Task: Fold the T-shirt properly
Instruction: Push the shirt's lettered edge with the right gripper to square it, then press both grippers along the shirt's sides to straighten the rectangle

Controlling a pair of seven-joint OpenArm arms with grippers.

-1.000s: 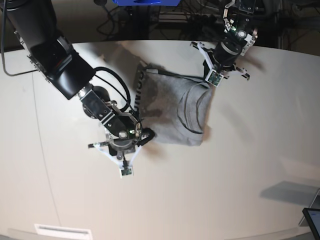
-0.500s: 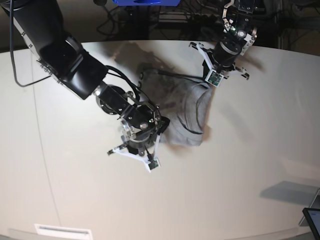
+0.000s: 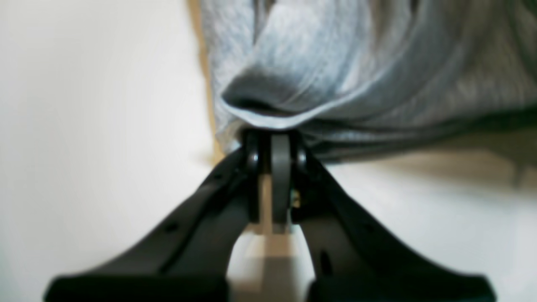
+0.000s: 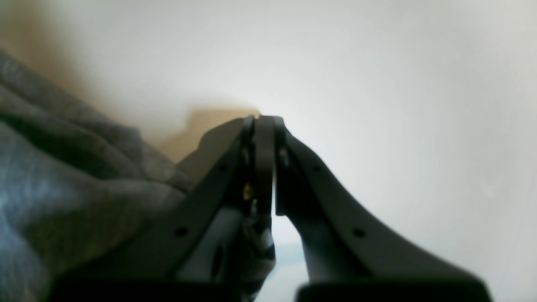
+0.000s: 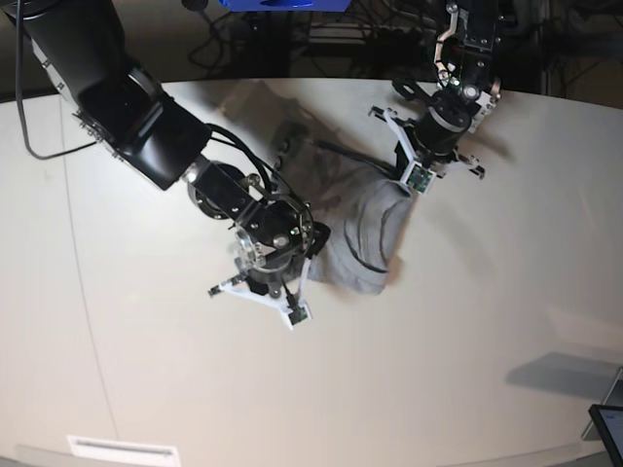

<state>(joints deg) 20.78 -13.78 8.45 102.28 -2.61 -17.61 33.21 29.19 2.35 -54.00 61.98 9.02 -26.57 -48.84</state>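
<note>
The light grey T-shirt (image 5: pixel 358 233) lies bunched in the middle of the white table (image 5: pixel 467 321), its collar curve facing right. My left gripper (image 5: pixel 407 181) comes in from the top right and is shut on a raised fold of the T-shirt (image 3: pixel 293 71), the cloth pinched at its fingertips (image 3: pixel 280 144). My right gripper (image 5: pixel 313 243) sits low over the T-shirt's left part. In the right wrist view the right gripper (image 4: pixel 264 121) is shut with nothing seen between the tips, the grey cloth (image 4: pixel 63 180) lies to its left, and bare table lies beyond.
The right arm's thick black body (image 5: pixel 127 88) spans the upper left. Cables and dark equipment (image 5: pixel 321 39) sit behind the table's curved far edge. A dark screen corner (image 5: pixel 607 428) shows at the bottom right, and a white label (image 5: pixel 122 449) at the bottom left.
My right arm has swept rightward over the shirt, pushing its left part in, so the cloth is now narrower and more bunched. The left gripper has kept its grip near the collar.
</note>
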